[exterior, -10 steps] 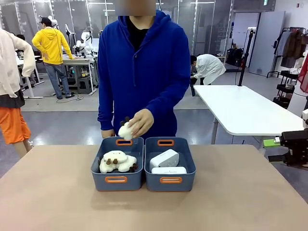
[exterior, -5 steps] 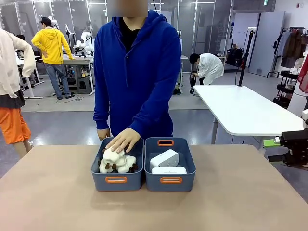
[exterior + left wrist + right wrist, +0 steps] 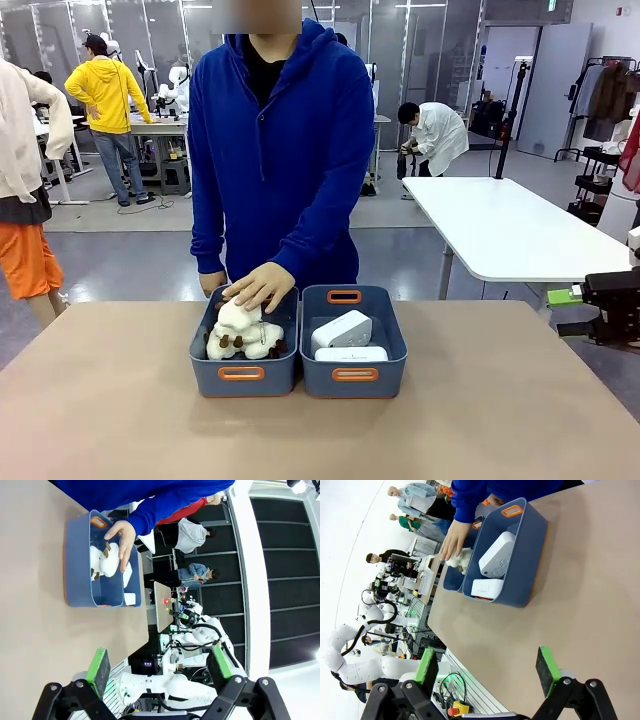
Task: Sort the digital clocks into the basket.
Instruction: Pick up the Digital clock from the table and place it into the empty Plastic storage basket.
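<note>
I see the tabletop (image 3: 120, 410), tan and matte. A person in a blue hoodie (image 3: 285, 150) stands at its far edge. Two slate-blue bins sit side by side, touching, near that edge. The basket (image 3: 353, 375) is the one on my right; the second bin (image 3: 242, 376) is on my left. Both clocks lie inside the basket: one clock (image 3: 341, 329) tilted against the far side, the other clock (image 3: 351, 354) flat at the near wall, just in front of the first. In the right wrist view the same pair (image 3: 496, 555) shows in the nearer bin (image 3: 530, 545). The left bin holds cream plush toys (image 3: 243, 335); the person's hand (image 3: 260, 286) rests on top of them, fingers spread. Left gripper (image 3: 160, 672): jaws wide apart, nothing between the green pads (image 3: 99, 664), well back from the bins. Right gripper (image 3: 487, 672): likewise wide, nothing held, above bare tabletop.
</note>
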You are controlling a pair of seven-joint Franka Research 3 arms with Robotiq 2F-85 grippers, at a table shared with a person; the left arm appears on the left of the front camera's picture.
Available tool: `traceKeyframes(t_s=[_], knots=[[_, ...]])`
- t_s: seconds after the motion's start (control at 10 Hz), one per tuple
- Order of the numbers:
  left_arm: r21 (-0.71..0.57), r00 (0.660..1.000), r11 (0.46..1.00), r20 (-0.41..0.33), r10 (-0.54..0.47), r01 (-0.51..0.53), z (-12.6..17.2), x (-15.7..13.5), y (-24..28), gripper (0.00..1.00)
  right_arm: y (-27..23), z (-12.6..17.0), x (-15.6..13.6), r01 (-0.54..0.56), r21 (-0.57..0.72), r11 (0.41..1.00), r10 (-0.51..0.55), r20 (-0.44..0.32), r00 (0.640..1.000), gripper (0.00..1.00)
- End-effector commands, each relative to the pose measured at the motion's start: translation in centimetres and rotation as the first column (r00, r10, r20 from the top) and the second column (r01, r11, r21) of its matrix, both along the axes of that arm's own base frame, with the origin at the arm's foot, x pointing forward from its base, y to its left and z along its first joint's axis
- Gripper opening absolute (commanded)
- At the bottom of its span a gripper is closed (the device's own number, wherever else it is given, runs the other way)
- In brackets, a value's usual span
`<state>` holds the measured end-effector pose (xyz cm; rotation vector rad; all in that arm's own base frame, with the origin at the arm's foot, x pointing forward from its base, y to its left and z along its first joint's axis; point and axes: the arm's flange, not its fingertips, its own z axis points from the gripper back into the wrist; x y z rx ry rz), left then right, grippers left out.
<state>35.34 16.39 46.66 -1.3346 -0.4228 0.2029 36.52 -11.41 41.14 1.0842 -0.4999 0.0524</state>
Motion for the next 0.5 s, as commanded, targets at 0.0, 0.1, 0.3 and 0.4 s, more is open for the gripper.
traceKeyframes(t_s=[0.0,0.1,0.3,0.4], knots=[[-0.007,1.000,1.000,-0.012,0.006,-0.006,0.39,-0.38,-0.22,1.00,-0.14,0.09,-0.05,-0.009,-0.007,1.000,0.009,-0.002,1.000,1.00],[-0.007,1.000,1.000,-0.012,0.006,-0.006,0.39,-0.38,-0.22,1.00,-0.14,0.09,-0.05,-0.009,-0.007,1.000,0.009,-0.002,1.000,1.00],[-0.007,1.000,1.000,-0.012,0.006,-0.006,0.39,-0.38,-0.22,1.00,-0.14,0.09,-0.05,-0.009,-0.007,1.000,0.009,-0.002,1.000,1.00],[-0.007,1.000,1.000,-0.012,0.006,-0.006,0.39,-0.38,-0.22,1.00,-0.14,0.09,-0.05,-0.009,-0.007,1.000,0.009,-0.002,1.000,1.00]])
